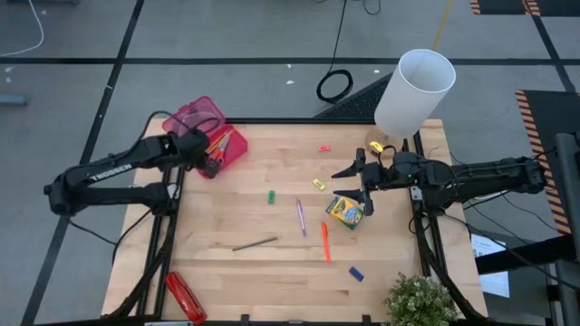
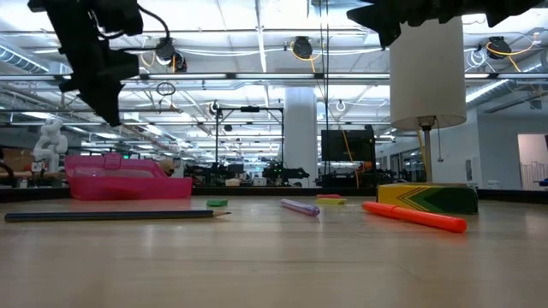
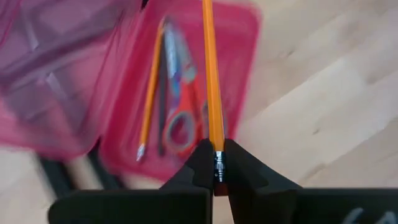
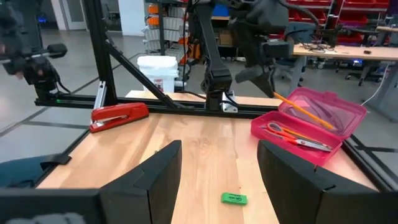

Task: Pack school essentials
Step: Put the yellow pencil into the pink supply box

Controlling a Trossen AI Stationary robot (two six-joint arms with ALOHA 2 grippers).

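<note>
An open pink pencil case (image 1: 207, 127) sits at the table's far left corner, with red-handled scissors (image 3: 180, 118) and an orange pencil (image 3: 149, 99) inside. My left gripper (image 1: 208, 156) hovers over it, shut on another orange pencil (image 3: 210, 68). My right gripper (image 1: 360, 186) is open above the table's right side, just beyond the green-yellow crayon box (image 1: 344, 211), and touches nothing. Lying flat on the wood are a purple pen (image 1: 300, 215), an orange marker (image 1: 325, 241), a dark pencil (image 1: 255, 243) and small erasers (image 1: 270, 196). My left gripper pinches the orange pencil at its metal ferrule end (image 3: 217, 163) between its two fingertips. The pencil runs forward out of the fingers, in line with them. It slants down over the open case (image 4: 298, 107); whether its far tip touches the case I cannot tell.
A white lamp shade (image 1: 414, 91) stands at the far right corner, close behind my right arm. A red stapler (image 1: 184, 296) lies at the near left corner and a small plant (image 1: 420, 301) at the near right. The middle of the table holds only the scattered stationery.
</note>
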